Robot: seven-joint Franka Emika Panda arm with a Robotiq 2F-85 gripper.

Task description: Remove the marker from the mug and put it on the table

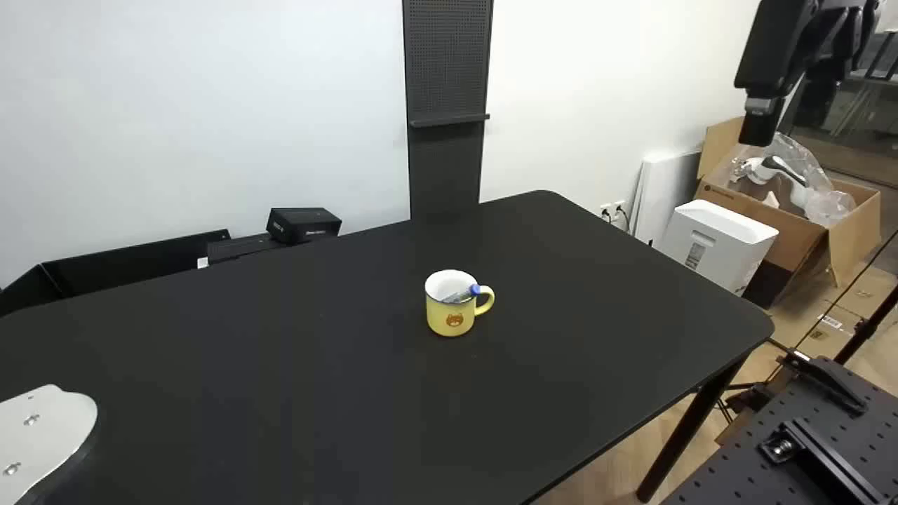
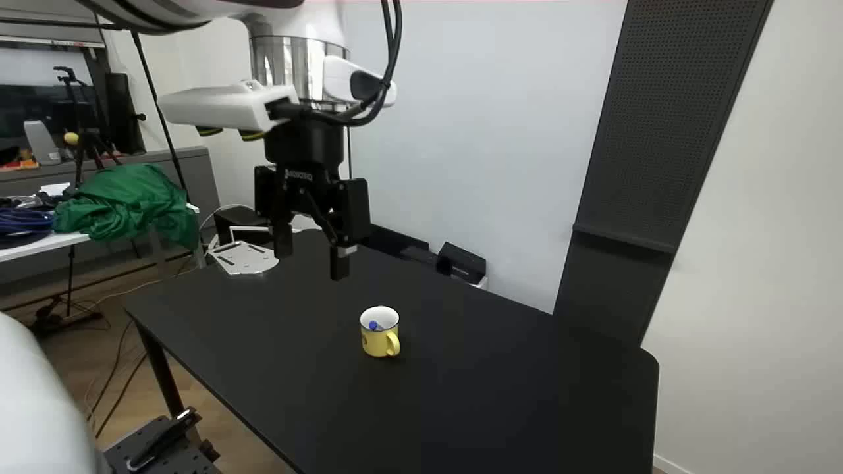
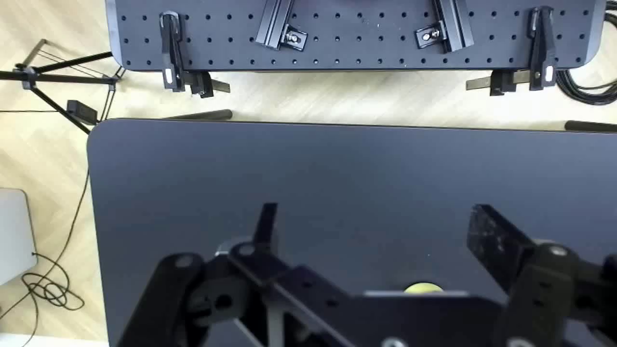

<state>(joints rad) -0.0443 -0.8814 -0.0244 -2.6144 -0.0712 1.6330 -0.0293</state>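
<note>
The yellow mug (image 1: 449,319) stands upright on the black table (image 1: 316,400), with its handle to one side. The marker (image 1: 459,295) leans inside the mug, its blue end resting at the rim near the handle. In an exterior view the mug (image 2: 375,345) and the marker's blue end (image 2: 373,325) also show. My gripper (image 2: 311,257) is open and empty, well above the table and apart from the mug. In the wrist view my gripper's fingers (image 3: 376,212) are wide apart. Only a sliver of the mug (image 3: 422,288) shows there, behind the gripper body; the marker is hidden.
Black boxes (image 1: 303,225) stand along the wall at the table's far edge. A silver metal plate (image 2: 244,257) is at a table end. A perforated black mounting board (image 3: 356,38) with clamps lies beyond the table's edge, across a gap. A cardboard box (image 1: 793,231) stands on the floor.
</note>
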